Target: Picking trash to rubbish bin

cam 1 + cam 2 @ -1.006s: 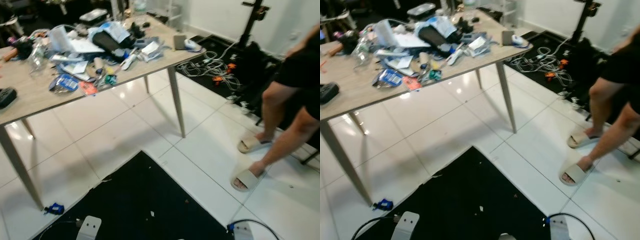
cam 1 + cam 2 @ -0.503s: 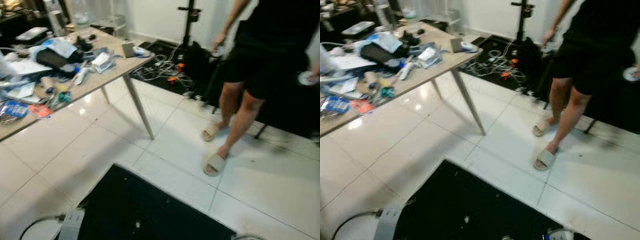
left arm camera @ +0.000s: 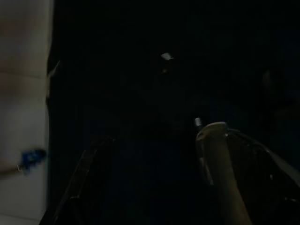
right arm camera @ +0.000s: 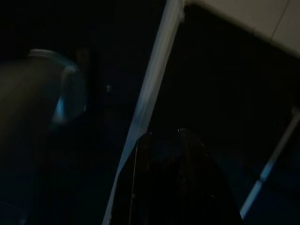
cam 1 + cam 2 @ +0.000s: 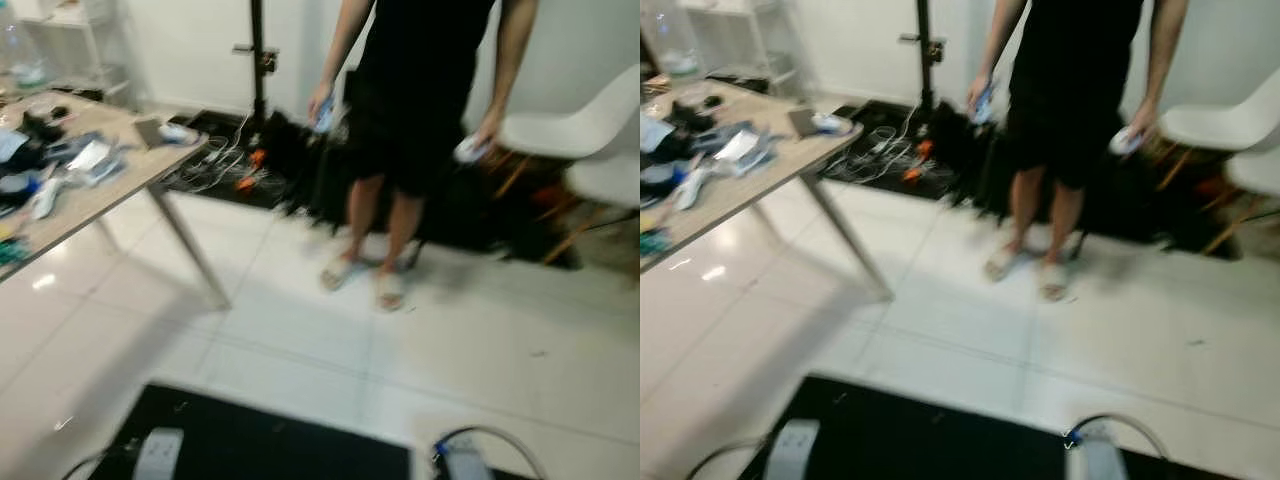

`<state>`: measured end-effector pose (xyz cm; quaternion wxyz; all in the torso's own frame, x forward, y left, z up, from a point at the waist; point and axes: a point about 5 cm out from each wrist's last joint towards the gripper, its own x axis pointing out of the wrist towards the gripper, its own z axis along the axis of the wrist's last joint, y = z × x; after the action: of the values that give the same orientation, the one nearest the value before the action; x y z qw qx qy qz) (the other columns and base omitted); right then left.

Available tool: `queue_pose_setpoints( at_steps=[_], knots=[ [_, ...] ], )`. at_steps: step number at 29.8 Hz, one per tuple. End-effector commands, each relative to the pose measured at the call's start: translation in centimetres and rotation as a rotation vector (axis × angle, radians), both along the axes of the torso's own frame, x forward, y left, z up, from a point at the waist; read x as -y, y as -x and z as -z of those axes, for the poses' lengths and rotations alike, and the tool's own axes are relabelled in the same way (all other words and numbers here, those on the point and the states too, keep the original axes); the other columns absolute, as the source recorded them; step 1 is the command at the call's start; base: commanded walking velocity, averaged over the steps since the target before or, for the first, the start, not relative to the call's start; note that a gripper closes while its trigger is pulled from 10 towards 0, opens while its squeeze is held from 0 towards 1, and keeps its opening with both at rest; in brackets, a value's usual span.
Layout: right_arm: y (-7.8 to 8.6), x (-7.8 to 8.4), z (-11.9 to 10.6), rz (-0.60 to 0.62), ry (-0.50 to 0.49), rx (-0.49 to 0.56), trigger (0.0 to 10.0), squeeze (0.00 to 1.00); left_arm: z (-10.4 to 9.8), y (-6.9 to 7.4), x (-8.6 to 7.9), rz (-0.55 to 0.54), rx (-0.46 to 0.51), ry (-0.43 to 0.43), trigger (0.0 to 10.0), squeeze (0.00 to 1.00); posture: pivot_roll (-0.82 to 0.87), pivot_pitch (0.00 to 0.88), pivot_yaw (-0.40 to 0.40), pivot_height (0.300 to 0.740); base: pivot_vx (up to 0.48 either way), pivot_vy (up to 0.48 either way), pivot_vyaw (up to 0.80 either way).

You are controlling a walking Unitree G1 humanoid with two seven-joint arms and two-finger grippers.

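Note:
A heap of loose clutter (image 5: 45,170), wrappers and papers among it, lies on the wooden table (image 5: 115,190) at the far left. My left gripper (image 3: 164,197) hangs in deep shade over the black mat (image 5: 260,445). A small blue scrap (image 3: 30,158) lies on the white tile beside that mat. My right gripper (image 4: 164,154) also hangs in the dark above the mat, beside a pale strip of floor edge.
A person in black (image 5: 420,110) stands straight ahead in sandals (image 5: 388,290), holding a small thing in each hand. White chairs (image 5: 580,130) stand at the right. A black stand (image 5: 258,60) and tangled cables (image 5: 215,165) sit behind the table. White tiles lie between.
The whole picture has swung to the right: the table has slid to the left edge, and the person and the white chairs have come into the middle and right. The view is blurred.

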<state>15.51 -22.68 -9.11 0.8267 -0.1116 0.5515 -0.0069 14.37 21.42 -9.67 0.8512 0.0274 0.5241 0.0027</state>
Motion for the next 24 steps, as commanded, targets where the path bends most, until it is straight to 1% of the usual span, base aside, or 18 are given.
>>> queue_pose_setpoints(
  at_steps=[1,2,4,6,8,10,11,12,14,15,20,24],
  knots=[
    [-0.2,0.1,-0.1,0.005,0.008,0.003,10.0,0.00,-0.1,-0.6,0.6,0.052,0.004,0.000,10.0,0.00,0.05,0.000,0.026,0.740,0.000,0.000,-0.80],
    [-0.3,-0.2,-0.1,0.013,-0.001,0.008,10.0,0.00,-0.2,-0.8,0.7,0.072,0.007,0.006,10.0,0.00,0.05,0.000,0.026,0.740,0.000,0.000,-0.79],
    [0.0,-0.4,0.1,-0.025,0.008,-0.007,10.0,0.00,-0.3,-1.3,1.2,0.108,0.017,0.002,10.0,0.00,0.05,0.000,0.018,0.740,0.000,0.000,-0.79],
    [0.2,-0.5,0.2,-0.040,0.013,-0.020,10.0,0.00,-0.4,-1.6,1.3,0.102,0.022,0.004,10.0,0.00,0.05,0.000,0.020,0.740,0.000,0.000,-0.79],
    [0.7,-0.6,0.4,-0.041,0.009,-0.037,10.0,0.00,-0.6,-2.1,1.1,0.020,0.044,0.022,10.0,0.00,0.04,0.000,0.020,0.740,0.000,0.000,-0.79],
    [0.9,-0.8,0.5,-0.048,0.006,-0.040,10.0,0.00,-0.8,-2.4,1.0,0.013,0.054,0.021,10.0,0.00,0.05,0.000,0.022,0.740,0.000,0.000,-0.79],
    [0.9,-0.8,0.5,-0.048,0.006,-0.040,10.0,0.00,-0.8,-2.4,1.0,0.013,0.054,0.021,10.0,0.00,0.05,0.000,0.022,0.740,0.000,0.000,-0.79],
    [1.0,-1.0,0.6,-0.050,0.003,-0.042,10.0,0.00,-0.8,-2.3,0.8,0.039,0.050,0.013,10.0,0.00,0.04,0.000,0.042,0.740,0.000,0.000,-0.79],
    [1.1,-1.1,0.6,-0.049,0.002,-0.043,10.0,0.00,-0.7,-2.2,0.7,0.046,0.046,0.011,10.0,0.00,0.04,0.000,0.042,0.740,0.000,0.000,-0.79],
    [1.1,-1.3,0.7,-0.047,-0.003,-0.042,10.0,0.00,-0.6,-1.9,0.6,0.075,0.031,0.002,10.0,0.00,0.03,0.000,0.048,0.740,0.000,0.000,-0.79],
    [1.1,-1.6,0.8,-0.048,-0.009,-0.042,10.0,0.00,-0.5,-1.7,0.7,0.095,0.022,0.000,10.0,0.00,0.03,0.000,0.051,0.740,0.000,0.000,-0.79],
    [1.5,-2.0,0.9,-0.063,-0.012,-0.050,10.0,0.00,-0.4,-1.6,1.3,0.114,0.018,0.013,10.0,0.00,0.02,0.000,0.056,0.740,0.000,0.000,-0.79]
  ],
)
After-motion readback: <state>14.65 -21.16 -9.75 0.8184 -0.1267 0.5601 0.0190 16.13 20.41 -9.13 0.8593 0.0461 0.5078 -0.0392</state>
